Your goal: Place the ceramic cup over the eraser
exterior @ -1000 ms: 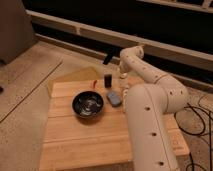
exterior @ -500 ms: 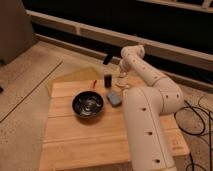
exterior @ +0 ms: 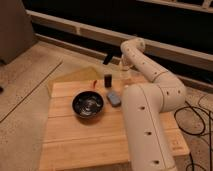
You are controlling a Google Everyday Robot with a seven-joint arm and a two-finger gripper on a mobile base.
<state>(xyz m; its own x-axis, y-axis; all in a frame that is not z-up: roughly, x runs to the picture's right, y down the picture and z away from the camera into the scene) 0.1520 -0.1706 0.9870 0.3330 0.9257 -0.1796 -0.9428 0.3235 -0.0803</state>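
camera view, eraser (exterior: 107, 80) near closed claw (exterior: 124, 70)

— Where does the one camera look from?
— From high up beside the arm's (exterior: 150, 115) base, facing forward and down. The gripper (exterior: 125, 65) hangs mid-distance; most of the tabletop (exterior: 85, 140) lies nearer than it.

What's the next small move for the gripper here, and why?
Probably lift straight up a little. The gripper is shut near the far edge of the wooden table, seemingly on the ceramic cup. The eraser stands upright close beside it, so the cup should rise above it before moving across.
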